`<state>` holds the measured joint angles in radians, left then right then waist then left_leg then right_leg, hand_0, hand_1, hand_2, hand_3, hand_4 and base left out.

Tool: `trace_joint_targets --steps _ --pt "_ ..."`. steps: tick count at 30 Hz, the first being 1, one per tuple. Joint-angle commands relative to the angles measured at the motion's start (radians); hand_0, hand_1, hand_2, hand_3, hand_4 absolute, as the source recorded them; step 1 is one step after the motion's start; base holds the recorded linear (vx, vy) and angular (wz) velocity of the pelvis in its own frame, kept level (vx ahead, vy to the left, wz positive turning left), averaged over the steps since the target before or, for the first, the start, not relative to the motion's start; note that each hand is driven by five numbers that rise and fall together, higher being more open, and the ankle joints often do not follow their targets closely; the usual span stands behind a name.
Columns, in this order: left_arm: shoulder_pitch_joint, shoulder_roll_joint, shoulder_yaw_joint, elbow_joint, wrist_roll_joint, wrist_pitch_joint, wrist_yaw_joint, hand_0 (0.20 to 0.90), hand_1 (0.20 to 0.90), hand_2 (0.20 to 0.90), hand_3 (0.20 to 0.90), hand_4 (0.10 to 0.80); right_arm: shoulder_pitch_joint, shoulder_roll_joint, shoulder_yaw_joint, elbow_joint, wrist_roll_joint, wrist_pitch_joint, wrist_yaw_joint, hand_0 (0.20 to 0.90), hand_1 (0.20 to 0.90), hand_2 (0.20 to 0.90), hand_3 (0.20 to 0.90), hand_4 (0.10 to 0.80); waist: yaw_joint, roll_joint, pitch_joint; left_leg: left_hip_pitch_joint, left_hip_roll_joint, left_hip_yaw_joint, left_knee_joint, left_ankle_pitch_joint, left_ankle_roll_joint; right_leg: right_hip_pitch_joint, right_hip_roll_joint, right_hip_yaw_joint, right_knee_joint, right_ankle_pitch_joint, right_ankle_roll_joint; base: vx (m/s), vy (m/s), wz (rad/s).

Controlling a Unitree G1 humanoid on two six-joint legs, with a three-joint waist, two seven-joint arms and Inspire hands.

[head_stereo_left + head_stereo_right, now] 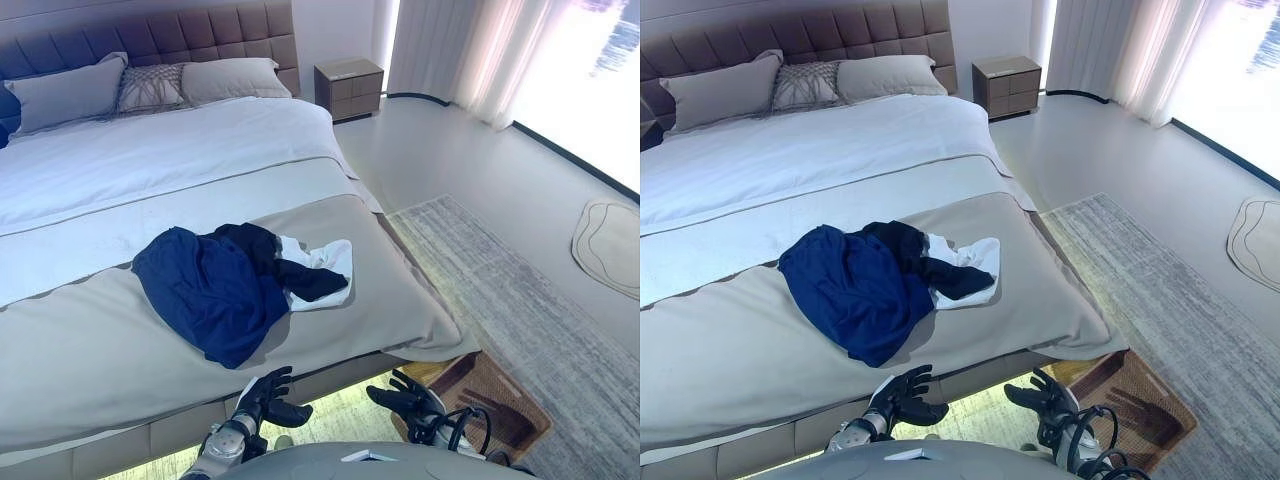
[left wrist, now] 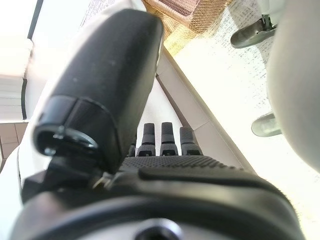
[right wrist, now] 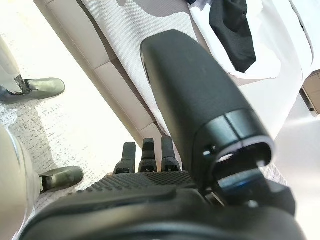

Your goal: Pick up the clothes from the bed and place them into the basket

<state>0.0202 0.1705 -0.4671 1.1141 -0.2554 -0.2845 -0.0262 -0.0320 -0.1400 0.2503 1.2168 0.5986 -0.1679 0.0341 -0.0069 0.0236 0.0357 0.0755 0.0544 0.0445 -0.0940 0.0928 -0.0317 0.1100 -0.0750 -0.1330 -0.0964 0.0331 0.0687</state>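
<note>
A pile of clothes lies near the foot of the bed: a dark blue garment, a black garment and a white garment beside it. A brown woven basket stands on the floor by the bed's right corner. My left hand is open and empty, low in front of the bed's foot edge. My right hand is open and empty, just left of the basket. The right wrist view shows the black garment on the white one, past my straight fingers.
A grey rug covers the floor right of the bed. Pillows lie at the headboard. A nightstand stands at the far right of the bed. A pale mat lies on the floor by the window.
</note>
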Motion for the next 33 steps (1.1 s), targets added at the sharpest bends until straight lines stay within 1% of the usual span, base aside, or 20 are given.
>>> trace_joint_targets --steps 1,11,13,15,16,19,22,25,26,27,28,29,30,31,32,33 --pt "-0.103 -0.012 0.026 0.029 0.005 -0.082 0.004 0.9 0.9 0.9 0.9 0.8 -0.082 0.013 -0.009 0.018 0.011 -0.029 0.041 0.9 0.9 0.9 0.9 0.8 0.009 -0.02 0.032 0.033 -0.068 -0.012 0.007 -0.087 0.048 0.01 0.014 0.013 0.011 0.024 0.0 0.0 0.0 0.0" --pt "-0.103 -0.008 0.021 0.024 0.023 -0.084 0.019 0.9 0.9 0.9 0.9 0.8 -0.084 0.016 -0.003 0.018 -0.007 -0.038 0.011 0.9 0.9 0.9 0.9 0.8 0.009 -0.02 0.03 0.036 -0.07 -0.014 0.007 -0.089 0.049 0.013 0.014 0.01 0.009 0.022 -0.002 0.0 0.0 0.0" --pt "-0.101 -0.008 0.023 0.025 0.025 -0.086 0.03 0.9 0.9 0.9 0.9 0.8 -0.082 0.02 -0.001 0.019 -0.007 -0.045 0.006 0.9 0.9 0.9 0.9 0.8 0.009 -0.019 0.03 0.037 -0.069 -0.012 0.007 -0.089 0.049 0.014 0.013 0.009 0.009 0.022 -0.002 0.0 0.0 0.0" --pt "-0.102 -0.009 0.023 0.027 0.031 -0.084 0.043 0.9 0.9 0.9 0.9 0.8 -0.084 0.023 0.001 0.021 -0.034 -0.075 -0.031 0.9 0.9 0.9 0.9 0.8 0.01 -0.018 0.03 0.035 -0.068 -0.011 0.007 -0.088 0.049 0.013 0.012 0.008 0.009 0.022 -0.002 0.0 0.0 0.0" --pt "-0.103 -0.009 0.023 0.025 0.03 -0.082 0.044 0.9 0.9 0.9 0.9 0.8 -0.085 0.022 0.002 0.02 -0.035 -0.075 -0.035 0.9 0.9 0.9 0.9 0.8 0.01 -0.018 0.03 0.035 -0.069 -0.011 0.007 -0.088 0.049 0.013 0.012 0.008 0.009 0.022 -0.002 0.0 0.0 0.0" --pt "-0.105 -0.011 0.024 0.02 0.029 -0.074 0.045 0.9 0.9 0.9 0.9 0.8 -0.089 0.022 0.002 0.016 -0.036 -0.061 -0.017 0.9 0.9 0.9 0.9 0.8 0.011 -0.016 0.034 0.033 -0.07 -0.013 0.007 -0.087 0.05 0.011 0.012 0.008 0.011 0.022 -0.003 0.0 0.0 0.0" --pt "-0.109 -0.01 0.023 0.014 0.049 -0.072 0.053 0.9 0.9 0.9 0.9 0.8 -0.093 0.016 0.018 0.008 -0.068 -0.084 -0.003 0.9 0.9 0.9 0.9 0.8 0.015 -0.016 0.039 0.032 -0.07 -0.015 0.007 -0.086 0.05 0.01 0.01 0.003 0.012 0.022 -0.003 0.0 0.0 0.0" --pt "-0.12 0.014 0.014 -0.021 0.101 -0.067 0.077 0.9 0.9 0.9 0.9 0.8 -0.104 -0.005 0.047 -0.052 -0.086 -0.098 0.023 0.9 0.9 0.9 0.9 0.8 0.021 -0.019 0.05 0.032 -0.071 -0.02 0.007 -0.085 0.048 0.011 0.011 -0.003 0.018 0.02 -0.003 -0.016 -0.019 0.03" --pt "-0.127 0.026 0.012 -0.041 0.122 -0.065 0.1 0.9 0.9 0.9 0.9 0.8 -0.108 -0.016 0.062 -0.096 -0.104 -0.094 0.008 0.9 0.9 0.9 0.9 0.8 0.024 -0.02 0.056 0.031 -0.071 -0.022 0.007 -0.083 0.048 0.011 0.011 -0.005 0.018 0.021 -0.004 -0.04 -0.048 0.07" --pt "-0.141 0.05 0.005 -0.074 0.152 -0.058 0.143 0.9 0.9 0.9 0.9 0.8 -0.12 -0.038 0.088 -0.158 -0.161 -0.105 -0.038 0.9 0.9 0.9 0.9 0.8 0.03 -0.021 0.062 0.029 -0.072 -0.028 0.007 -0.08 0.048 0.011 0.01 -0.01 0.017 0.022 -0.006 -0.042 -0.054 0.08" --pt "-0.146 0.066 0.001 -0.095 0.199 -0.057 0.189 0.9 0.9 0.9 0.9 0.8 -0.127 -0.053 0.107 -0.204 -0.2 -0.116 -0.076 0.9 0.9 0.9 0.9 0.8 0.034 -0.021 0.066 0.028 -0.073 -0.031 0.007 -0.079 0.048 0.012 0.01 -0.014 0.017 0.021 -0.006 -0.041 -0.062 0.11" --pt "-0.151 0.091 -0.004 -0.129 0.263 -0.04 0.241 0.9 0.9 0.9 0.9 0.8 -0.136 -0.075 0.135 -0.29 -0.263 -0.122 -0.134 0.9 0.9 0.9 0.9 0.8 0.039 -0.021 0.07 0.025 -0.074 -0.036 0.007 -0.077 0.047 0.012 0.009 -0.019 0.017 0.021 -0.006 -0.027 -0.048 0.11" --pt "-0.151 0.098 -0.005 -0.137 0.309 -0.038 0.264 0.9 0.9 0.9 0.9 0.8 -0.138 -0.08 0.142 -0.31 -0.323 -0.138 -0.159 0.9 0.9 0.9 0.9 0.8 0.04 -0.021 0.072 0.024 -0.074 -0.037 0.007 -0.077 0.047 0.011 0.009 -0.021 0.017 0.02 -0.006 -0.023 -0.049 0.1" --pt "-0.15 0.127 -0.02 -0.167 0.357 -0.028 0.294 0.9 0.9 0.9 0.9 0.8 -0.145 -0.105 0.169 -0.386 -0.419 -0.129 -0.226 0.9 0.9 0.9 0.9 0.8 0.043 -0.022 0.074 0.023 -0.074 -0.039 0.007 -0.076 0.047 0.011 0.008 -0.023 0.018 0.02 -0.005 -0.021 -0.06 0.08" --pt "-0.149 0.168 -0.031 -0.214 0.399 0.008 0.332 0.9 0.9 0.9 0.9 0.8 -0.163 -0.157 0.217 -0.515 -0.552 -0.103 -0.322 0.9 0.9 0.9 0.9 0.8 0.046 -0.021 0.077 0.017 -0.073 -0.042 0.007 -0.072 0.046 0.008 0.008 -0.027 0.019 0.019 -0.004 -0.024 -0.071 0.09" --pt "-0.147 0.187 -0.028 -0.232 0.411 0.028 0.344 0.9 0.9 0.9 0.9 0.8 -0.169 -0.179 0.234 -0.567 -0.658 -0.098 -0.366 0.9 0.9 0.9 0.9 0.8 0.048 -0.021 0.078 0.014 -0.074 -0.044 0.007 -0.071 0.045 0.007 0.008 -0.031 0.019 0.018 -0.003 -0.02 -0.074 0.13"
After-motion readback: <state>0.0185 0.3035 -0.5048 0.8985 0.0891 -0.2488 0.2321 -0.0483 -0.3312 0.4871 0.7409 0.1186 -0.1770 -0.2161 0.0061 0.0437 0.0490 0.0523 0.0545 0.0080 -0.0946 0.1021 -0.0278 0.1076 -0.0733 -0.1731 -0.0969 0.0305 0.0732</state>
